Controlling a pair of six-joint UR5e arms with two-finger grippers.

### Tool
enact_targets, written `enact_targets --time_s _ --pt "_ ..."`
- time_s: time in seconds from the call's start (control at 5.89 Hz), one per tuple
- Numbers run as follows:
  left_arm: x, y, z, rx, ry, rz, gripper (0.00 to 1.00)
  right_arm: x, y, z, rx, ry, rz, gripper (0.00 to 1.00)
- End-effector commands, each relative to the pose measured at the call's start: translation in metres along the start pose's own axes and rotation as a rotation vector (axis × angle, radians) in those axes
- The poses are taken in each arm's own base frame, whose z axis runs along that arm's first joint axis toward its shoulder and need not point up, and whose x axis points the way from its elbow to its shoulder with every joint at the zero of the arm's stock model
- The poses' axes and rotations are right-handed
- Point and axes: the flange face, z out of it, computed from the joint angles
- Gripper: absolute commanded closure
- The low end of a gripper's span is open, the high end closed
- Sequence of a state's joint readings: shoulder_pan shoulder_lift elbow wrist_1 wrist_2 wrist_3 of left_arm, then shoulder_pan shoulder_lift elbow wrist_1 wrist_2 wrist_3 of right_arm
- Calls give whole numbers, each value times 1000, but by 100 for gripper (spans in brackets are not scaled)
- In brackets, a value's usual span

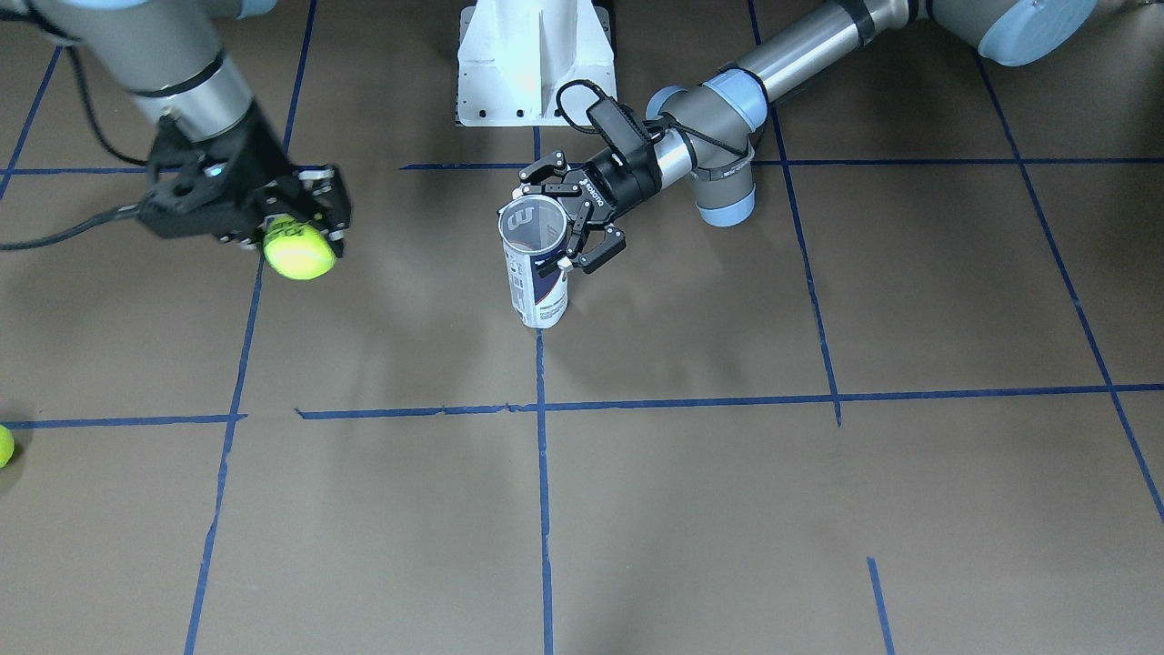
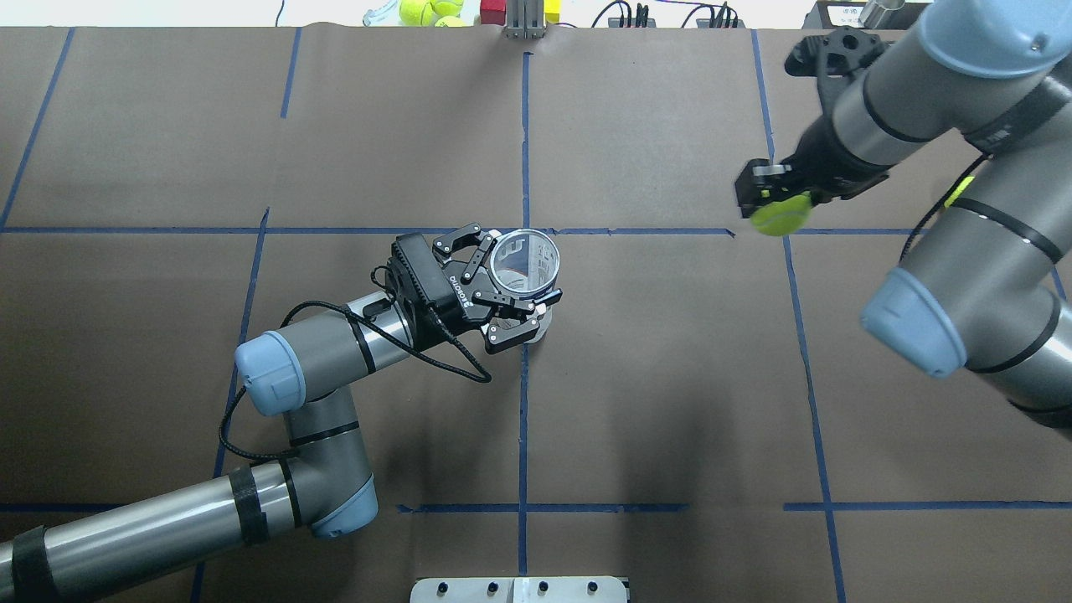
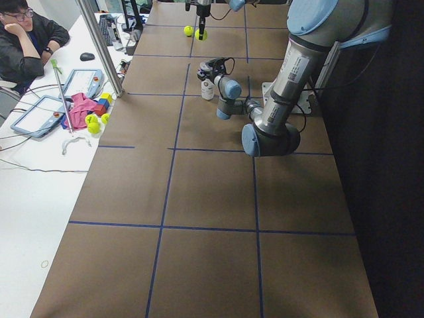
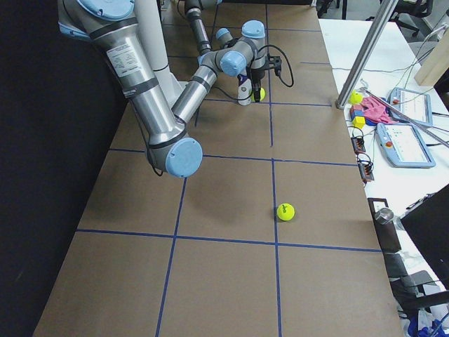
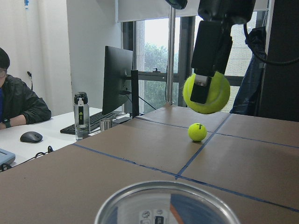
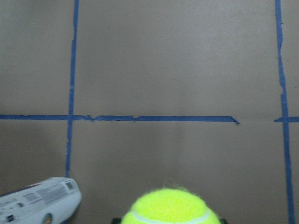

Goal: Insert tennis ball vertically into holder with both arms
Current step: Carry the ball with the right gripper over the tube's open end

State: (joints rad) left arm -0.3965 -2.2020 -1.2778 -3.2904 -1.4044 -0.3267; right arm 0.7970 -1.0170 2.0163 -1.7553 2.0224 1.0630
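- The holder [image 2: 525, 266] stands upright mid-bench, mouth open, with the left gripper [image 2: 509, 285] fingers closed around its upper wall.
- The right gripper [image 2: 775, 201] fingers grip the tennis ball [image 2: 780, 213], held aloft, well right of the holder.
- Best centre the ball over the mouth, then lower straight.
- Brown bench [image 2: 670, 377], blue tape grid; a spare ball [image 4: 285, 211] lies far right.
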Motion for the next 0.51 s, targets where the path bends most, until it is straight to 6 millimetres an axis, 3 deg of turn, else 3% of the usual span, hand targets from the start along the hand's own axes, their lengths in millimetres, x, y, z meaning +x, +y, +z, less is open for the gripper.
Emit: enact_targets --time_s 0.0,0.34 --pt "1 1 0 -1 1 -1 10 -77 26 -17 24 -9 92 69" --pt "1 7 2 -13 -2 -1 10 -112 30 -33 24 -7 116 70"
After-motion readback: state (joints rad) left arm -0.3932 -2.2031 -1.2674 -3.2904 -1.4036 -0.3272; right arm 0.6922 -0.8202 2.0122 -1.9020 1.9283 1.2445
